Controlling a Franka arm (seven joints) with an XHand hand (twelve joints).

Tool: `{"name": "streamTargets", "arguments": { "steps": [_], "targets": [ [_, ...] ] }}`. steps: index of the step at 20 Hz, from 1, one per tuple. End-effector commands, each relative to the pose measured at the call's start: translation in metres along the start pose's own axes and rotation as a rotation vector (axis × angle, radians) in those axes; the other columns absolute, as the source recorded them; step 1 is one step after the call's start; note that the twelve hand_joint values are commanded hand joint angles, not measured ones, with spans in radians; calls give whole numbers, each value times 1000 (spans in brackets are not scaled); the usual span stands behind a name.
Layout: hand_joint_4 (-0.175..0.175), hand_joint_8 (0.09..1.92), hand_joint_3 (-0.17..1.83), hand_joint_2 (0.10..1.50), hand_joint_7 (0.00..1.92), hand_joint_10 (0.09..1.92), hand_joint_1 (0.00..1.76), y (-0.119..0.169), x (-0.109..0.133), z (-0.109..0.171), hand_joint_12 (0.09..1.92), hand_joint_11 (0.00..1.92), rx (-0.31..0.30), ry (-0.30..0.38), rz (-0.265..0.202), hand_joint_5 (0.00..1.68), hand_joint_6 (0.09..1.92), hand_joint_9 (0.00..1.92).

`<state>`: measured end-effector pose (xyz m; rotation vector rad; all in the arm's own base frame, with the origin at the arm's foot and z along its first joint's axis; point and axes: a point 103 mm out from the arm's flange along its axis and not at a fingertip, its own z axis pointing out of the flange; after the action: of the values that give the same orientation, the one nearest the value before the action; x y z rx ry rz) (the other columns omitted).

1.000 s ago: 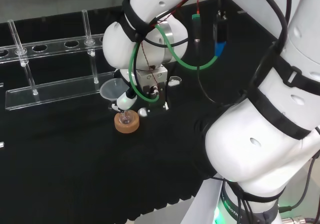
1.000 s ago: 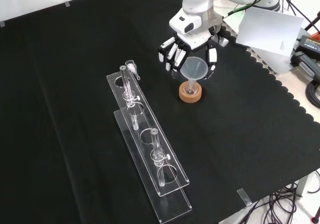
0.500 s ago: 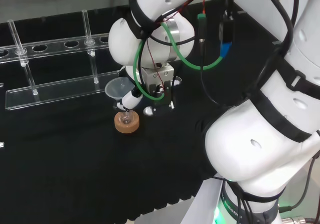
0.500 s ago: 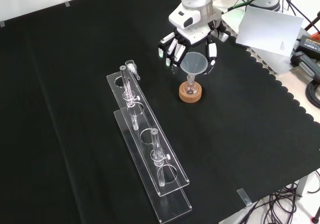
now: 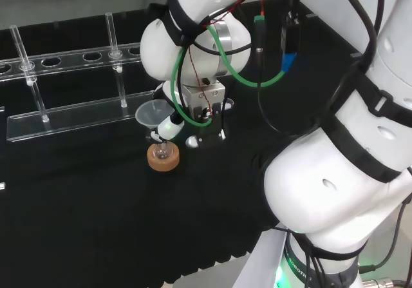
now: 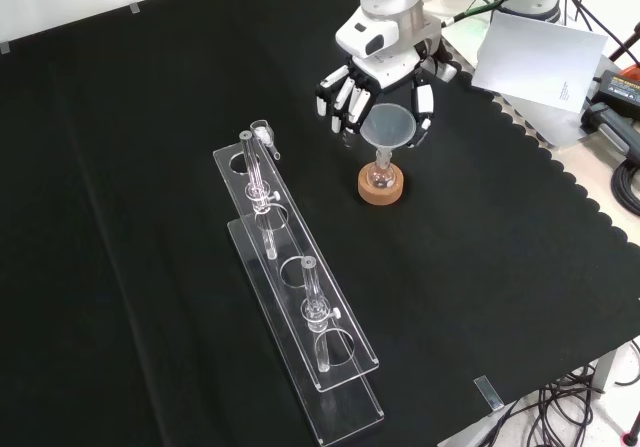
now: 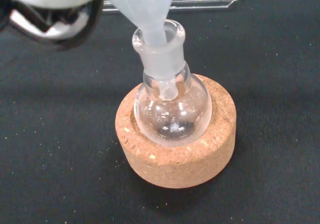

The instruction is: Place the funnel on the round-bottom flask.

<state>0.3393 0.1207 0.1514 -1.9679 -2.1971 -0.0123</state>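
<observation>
In the front view, the black-and-white hand (image 6: 385, 62) has stayed at about the same height over the last second, fingers (image 6: 340, 97) spread left and right of the translucent plastic funnel (image 6: 386, 127). Below them its stem sits in the clear round-bottom flask (image 7: 172, 106) on its cork ring (image 7: 175, 149), apparently released; placement looks done.

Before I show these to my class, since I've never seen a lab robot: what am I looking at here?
A white robot arm ends in a black and white hand. One camera looks over the arm from behind, one faces it from the front, one sits at the wrist. On the black cloth stand a clear test-tube rack and a small round-bottom flask resting in a cork ring. A funnel has its stem in the flask's neck, with the hand's fingers spread around its cone; whether they touch it is unclear.
</observation>
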Motion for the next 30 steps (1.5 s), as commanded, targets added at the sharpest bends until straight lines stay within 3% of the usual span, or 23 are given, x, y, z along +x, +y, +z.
{"name": "streamTargets", "arguments": {
  "steps": [1,6,14,18,21,22,25,30],
  "targets": [
    [24,266,662,509,983,457,774,0,-3,1,1109,0,21,11,-1,650,174,617],
    [4,231,633,508,734,555,701,-1,-5,1,1007,0,35,12,-7,533,87,460],
    [-3,294,477,543,506,681,627,2,3,1,945,0,42,7,-25,384,87,289],
    [-11,357,324,565,296,751,520,2,6,-2,846,0,51,1,-49,201,87,111],
    [-14,423,187,589,88,631,435,-1,10,-9,705,0,45,6,-72,39,87,15],
    [-14,396,150,595,47,557,416,-15,-13,-23,670,0,22,48,-69,19,87,6],
    [-13,266,82,597,5,328,363,-28,-24,-48,581,0,3,51,-101,1,87,0],
    [-15,206,55,599,0,236,345,-38,-38,-83,540,0,-24,26,-117,0,87,0]
  ]
}}
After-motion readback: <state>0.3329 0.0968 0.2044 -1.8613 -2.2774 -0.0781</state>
